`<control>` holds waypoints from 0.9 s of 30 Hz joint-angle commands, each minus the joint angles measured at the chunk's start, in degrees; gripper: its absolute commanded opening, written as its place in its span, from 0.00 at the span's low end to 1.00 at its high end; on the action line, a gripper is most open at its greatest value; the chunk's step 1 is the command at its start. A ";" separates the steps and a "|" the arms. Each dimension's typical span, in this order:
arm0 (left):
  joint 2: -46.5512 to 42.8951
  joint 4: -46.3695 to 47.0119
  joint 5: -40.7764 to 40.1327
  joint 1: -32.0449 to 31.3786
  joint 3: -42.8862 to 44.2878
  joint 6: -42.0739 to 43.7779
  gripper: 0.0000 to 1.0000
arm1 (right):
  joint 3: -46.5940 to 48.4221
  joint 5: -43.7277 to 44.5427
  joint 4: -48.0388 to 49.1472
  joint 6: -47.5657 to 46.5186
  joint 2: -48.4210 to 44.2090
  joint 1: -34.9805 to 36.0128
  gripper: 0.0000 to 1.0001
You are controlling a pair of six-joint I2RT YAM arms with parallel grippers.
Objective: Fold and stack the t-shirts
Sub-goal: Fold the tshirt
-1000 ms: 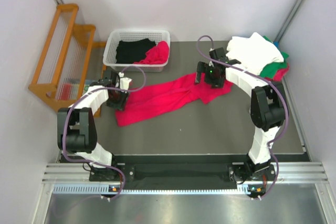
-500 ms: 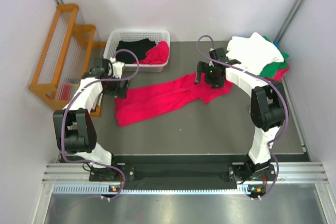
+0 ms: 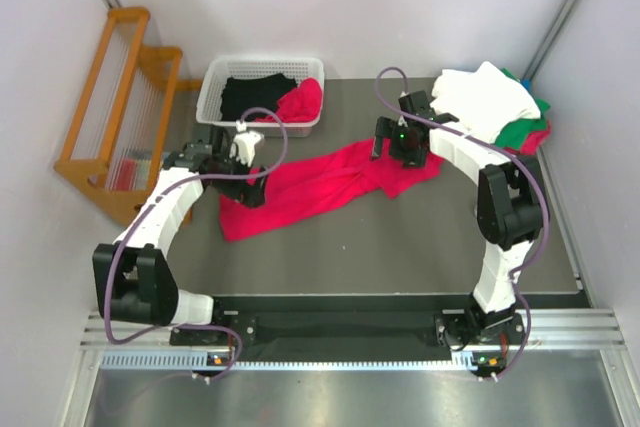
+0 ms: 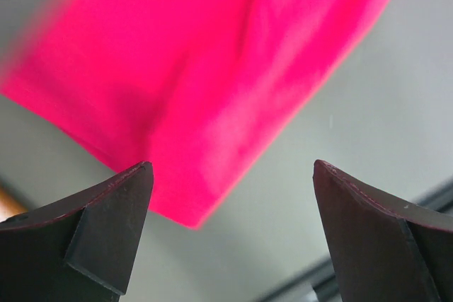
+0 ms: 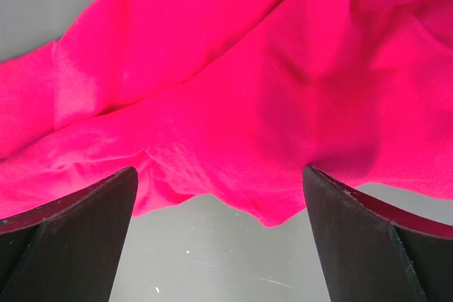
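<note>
Left arm reaching out from its base, forearm angled up and inward, left gripper hovering over the left end of the crimson t-shirt. In the left wrist view, both dark fingers spread wide, nothing between them, blurred crimson t-shirt and grey table below. Right arm bent high, elbow at the right, forearm coming back toward the middle, right gripper low over the right end of the same shirt. In the right wrist view, fingers wide apart too, with crumpled crimson t-shirt filling the space between them, not pinched.

Crimson t-shirt stretched out as a long rumpled band across the middle of the table, running from lower left up to upper right. Stack of folded shirts at the far right corner, white on top, green and red showing beneath. White basket at the far left, holding a black shirt and a red shirt. Wooden rack beyond the table's left edge.

Compared with half a second ago: left gripper shifted right and nearer, from beside the basket to above the shirt's left end, left shoulder swung outward; right arm and shirt unchanged
</note>
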 commanded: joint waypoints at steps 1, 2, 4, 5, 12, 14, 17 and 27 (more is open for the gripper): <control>0.54 -4.04 0.89 0.44 -5.51 3.65 0.99 | 0.76 0.53 1.52 0.51 0.52 0.62 1.00; 0.97 -3.69 0.45 0.44 -6.04 3.91 0.99 | 0.85 0.44 1.43 0.60 0.70 0.71 1.00; 1.68 -1.94 -1.56 0.44 -7.44 4.17 0.99 | 1.02 0.35 1.43 0.86 0.70 0.71 0.99; 2.73 -1.32 -2.01 0.44 -7.89 4.18 0.99 | 1.02 0.27 1.43 0.95 0.79 0.62 1.00; 9.58 2.02 -2.28 0.44 -8.33 2.68 0.99 | 1.11 0.44 1.34 0.95 0.70 0.62 1.00; 11.86 3.08 -3.24 0.44 -8.42 2.68 0.99 | 1.37 0.35 1.34 1.04 1.05 0.62 1.00; 15.02 5.45 -5.52 0.62 -8.07 2.07 0.99 | 1.99 0.26 1.08 1.04 1.75 0.62 1.00; 17.94 7.39 -4.91 1.94 -6.13 0.66 0.99 | 3.57 1.58 0.46 1.30 5.79 0.45 1.00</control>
